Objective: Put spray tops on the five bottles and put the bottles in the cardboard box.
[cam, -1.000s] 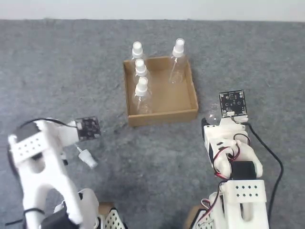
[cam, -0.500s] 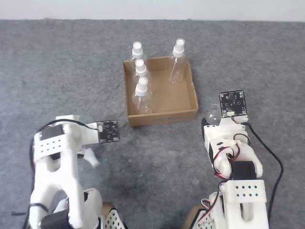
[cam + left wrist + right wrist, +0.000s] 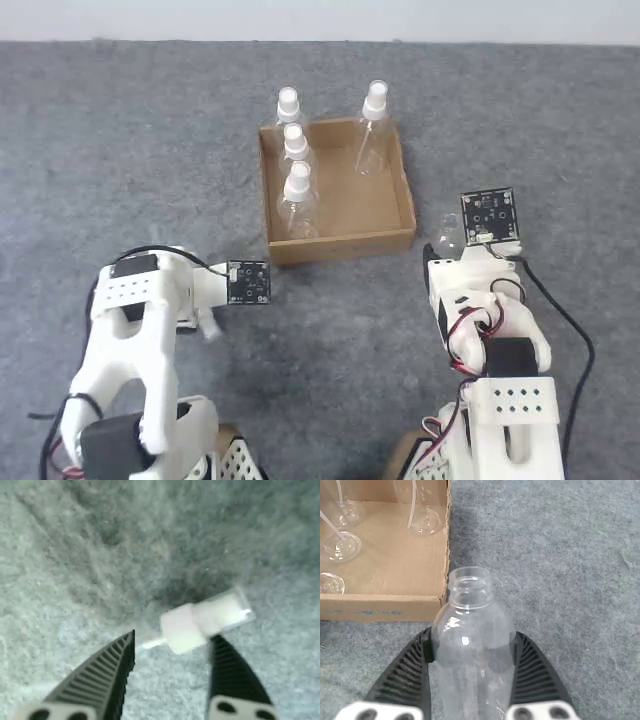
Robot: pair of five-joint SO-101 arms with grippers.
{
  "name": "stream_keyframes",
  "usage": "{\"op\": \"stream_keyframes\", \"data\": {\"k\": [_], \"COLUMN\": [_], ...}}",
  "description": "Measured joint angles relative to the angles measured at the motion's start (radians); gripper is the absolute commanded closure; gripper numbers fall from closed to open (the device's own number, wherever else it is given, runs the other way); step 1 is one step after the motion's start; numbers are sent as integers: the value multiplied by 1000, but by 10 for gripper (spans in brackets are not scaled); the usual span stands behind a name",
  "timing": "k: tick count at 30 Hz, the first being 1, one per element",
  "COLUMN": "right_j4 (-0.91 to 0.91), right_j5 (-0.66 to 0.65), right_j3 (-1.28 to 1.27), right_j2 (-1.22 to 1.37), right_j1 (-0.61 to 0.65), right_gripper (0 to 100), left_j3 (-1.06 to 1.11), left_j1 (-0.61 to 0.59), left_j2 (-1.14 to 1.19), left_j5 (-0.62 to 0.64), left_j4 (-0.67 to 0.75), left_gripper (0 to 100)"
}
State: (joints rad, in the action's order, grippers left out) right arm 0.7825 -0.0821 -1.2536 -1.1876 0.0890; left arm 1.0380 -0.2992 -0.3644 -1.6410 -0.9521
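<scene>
Though uncapped, bottle (image 3: 471,620) in right pincer (image 3: 473,641)

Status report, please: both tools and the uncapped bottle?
Left tool open over spray top on carpet. Right tool shut on uncapped bottle. No obstacle seen.

A: Bottles, total count?
B: Five. Four capped bottles (image 3: 288,105) (image 3: 294,142) (image 3: 298,190) (image 3: 374,105), one uncapped bottle (image 3: 470,630).
A: Loose parts?
B: One spray top (image 3: 200,622), not on any bottle.
A: Containers and arms?
B: One cardboard box (image 3: 340,245); two arms (image 3: 130,340) (image 3: 490,330).
</scene>
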Motion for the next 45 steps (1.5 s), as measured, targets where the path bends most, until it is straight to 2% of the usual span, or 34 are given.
{"op": "stream_keyframes", "data": {"k": [6, 13, 24, 27, 33, 38, 45], "right_j4": [0, 0, 0, 0, 0, 0, 0], "right_j5": [0, 0, 0, 0, 0, 0, -2], "right_j3": [0, 0, 0, 0, 0, 0, 0], "right_j2": [0, 0, 0, 0, 0, 0, 0], "right_j1": [0, 0, 0, 0, 0, 0, 0], "right_gripper": [989, 989, 989, 989, 989, 989, 989], "left_j3": [0, 0, -9, -48, -137, -212, -221], "left_j1": [-9, -68, -78, -78, -78, -60, 71], "left_j2": [9, 9, 9, 9, 9, 9, 9], "left_j5": [11, 158, 582, 695, 852, 987, 1120], "left_j4": [0, 0, 0, 0, -37, -112, -172], "left_gripper": [962, 973, 969, 932, 780, 779, 778]}}
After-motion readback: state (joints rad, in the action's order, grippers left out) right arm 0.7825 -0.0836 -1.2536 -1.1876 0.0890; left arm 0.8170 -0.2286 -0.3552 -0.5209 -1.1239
